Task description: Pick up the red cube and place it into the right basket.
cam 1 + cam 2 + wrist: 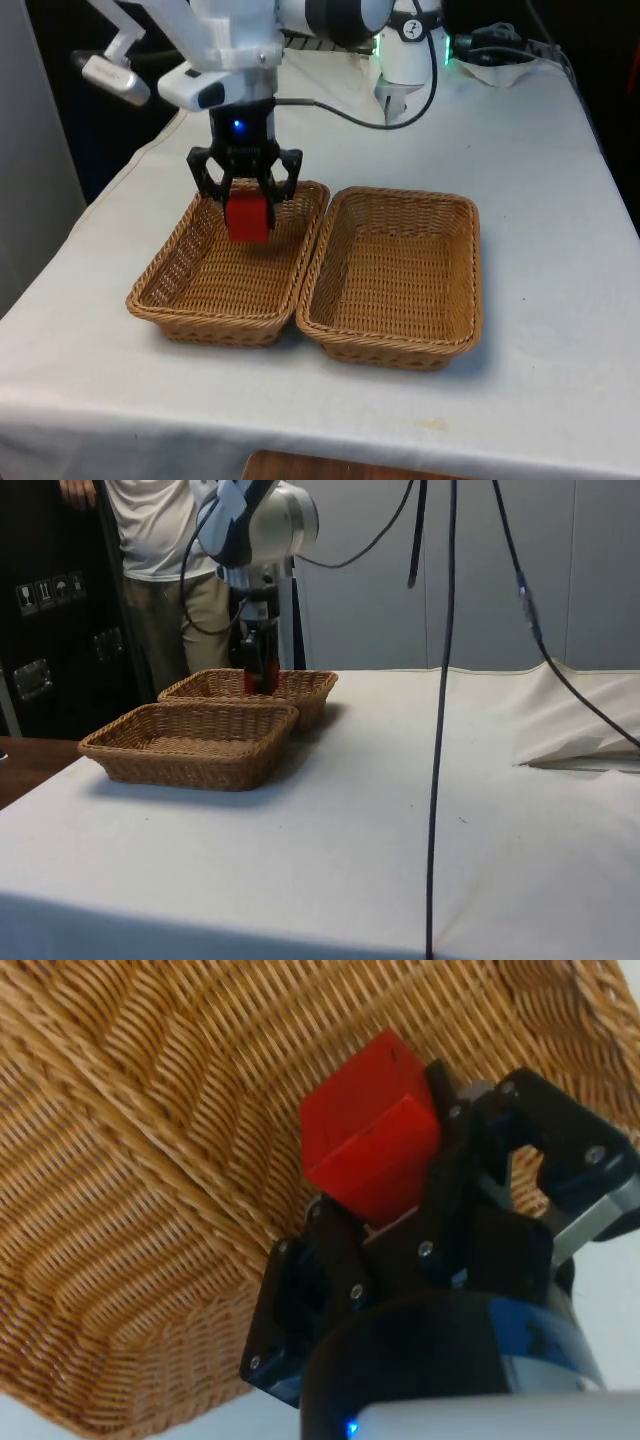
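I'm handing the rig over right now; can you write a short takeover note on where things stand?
Claw: shut on the red cube, holding it over the wicker basket on the front view's left.
Other wicker basket: on the front view's right, touching the first, nothing inside.
Done: cube is grasped and off the basket floor.
Left: release it into the correct basket, then pull the claw away.
A person stands behind the table in the side view.
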### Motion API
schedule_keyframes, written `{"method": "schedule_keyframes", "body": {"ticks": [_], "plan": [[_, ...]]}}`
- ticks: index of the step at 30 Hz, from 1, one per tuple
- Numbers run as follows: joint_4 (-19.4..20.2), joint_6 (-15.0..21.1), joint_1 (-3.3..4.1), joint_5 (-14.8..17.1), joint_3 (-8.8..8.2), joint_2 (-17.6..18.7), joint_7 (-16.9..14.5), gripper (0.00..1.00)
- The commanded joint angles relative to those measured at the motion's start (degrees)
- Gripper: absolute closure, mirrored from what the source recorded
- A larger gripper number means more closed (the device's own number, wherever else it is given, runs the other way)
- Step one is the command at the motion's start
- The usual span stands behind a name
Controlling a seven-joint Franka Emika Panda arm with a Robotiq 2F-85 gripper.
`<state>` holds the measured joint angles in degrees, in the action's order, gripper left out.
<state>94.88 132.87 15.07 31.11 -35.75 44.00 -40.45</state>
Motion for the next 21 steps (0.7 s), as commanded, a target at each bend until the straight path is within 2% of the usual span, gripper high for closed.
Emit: {"method": "schedule_keyframes", "body": {"ticks": [1,8,14,17,21], "plan": [[-0.8,-0.2,-0.34,0.5,0.17,0.7,0.3,0.98],[-1.6,-0.1,-0.06,1.0,0.00,1.8,0.7,0.98],[-2.8,-0.1,-0.17,1.4,0.80,3.6,1.5,0.98],[-2.9,-0.1,0.06,1.1,0.63,3.9,1.7,0.98],[-3.4,-0.3,-0.06,1.2,0.63,4.1,1.9,0.98]]}}
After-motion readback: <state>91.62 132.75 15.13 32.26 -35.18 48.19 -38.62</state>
